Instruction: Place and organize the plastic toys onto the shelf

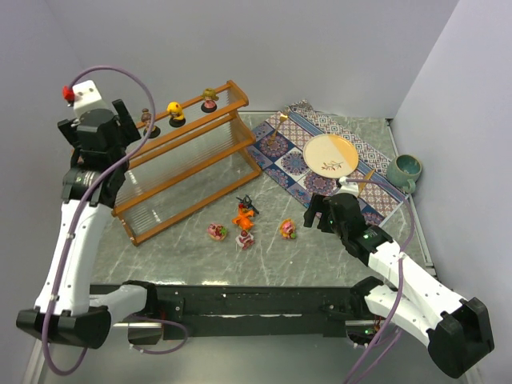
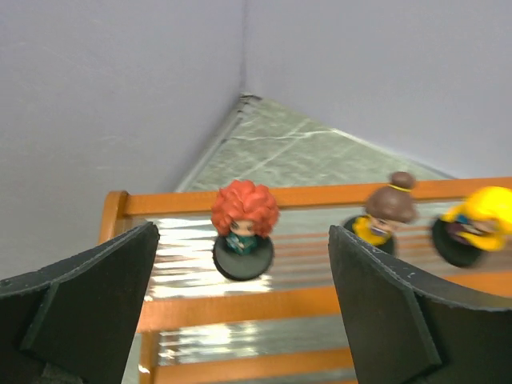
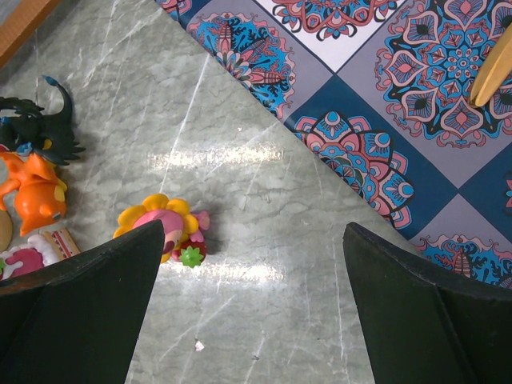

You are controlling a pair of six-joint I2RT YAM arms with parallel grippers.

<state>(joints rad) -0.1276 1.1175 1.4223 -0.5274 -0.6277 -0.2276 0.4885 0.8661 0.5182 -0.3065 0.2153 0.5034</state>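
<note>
Black fingers [image 2: 88,296] of my left gripper [image 2: 242,234] frame the left wrist view, spread wide with nothing between them. It hangs high above the left end of the shelf [image 1: 184,156], which lies diagonally across the far left of the marble table [image 1: 336,256]. My right gripper [image 3: 254,232] is also spread and empty, low over the table by the near corner of the patterned mat [image 1: 288,164]. A cream plate [image 1: 330,154] rests on the mat, and a teal mug [image 1: 406,170] stands beside its right edge.

Four toys are on the top tier. From the left these are a red-haired doll [image 2: 242,228], which seems to stand upright though the view is blurred, a brown-bun doll [image 2: 388,212], a yellow doll [image 2: 476,224] and a blonde doll [image 1: 210,99]. Five more lie on the table in front of the shelf: a black dragon [image 3: 36,128] and an orange figure [image 3: 36,196] close together, two pink toys [image 1: 217,232], one in front of them and one to their front left, and a sunflower doll [image 3: 164,232] just left of my right gripper.
</note>
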